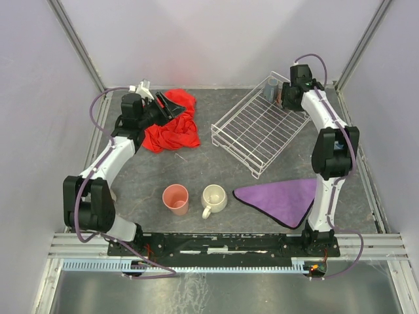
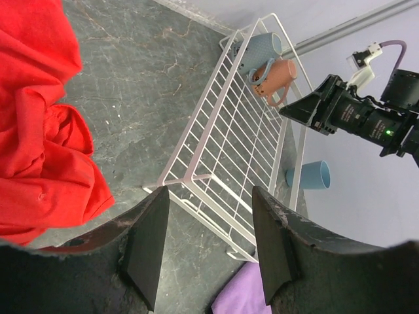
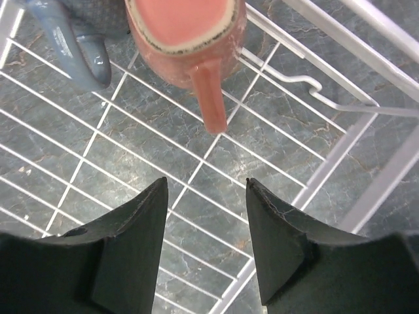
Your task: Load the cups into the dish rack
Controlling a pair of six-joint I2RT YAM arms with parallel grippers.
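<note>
The white wire dish rack [image 1: 255, 131] stands at the back right. A grey-blue mug [image 1: 272, 88] and an orange-pink handled mug [image 2: 278, 78] lie in its far corner. My right gripper [image 1: 283, 98] hovers just over them, open and empty; in the right wrist view its jaws [image 3: 206, 190] stand apart just short of the pink mug's handle [image 3: 209, 98], beside the grey-blue mug [image 3: 78, 39]. A light-blue cup [image 2: 309, 175] stands upright outside the rack. A salmon-pink tumbler [image 1: 175, 199] and a cream mug [image 1: 214, 198] stand upright at the front. My left gripper [image 1: 165, 108] is open and empty over the red cloth.
A crumpled red cloth [image 1: 173, 124] lies at the back left, under my left gripper [image 2: 209, 196]. A purple cloth [image 1: 285, 199] lies at the front right, by the rack's near corner. Walls enclose the table on three sides.
</note>
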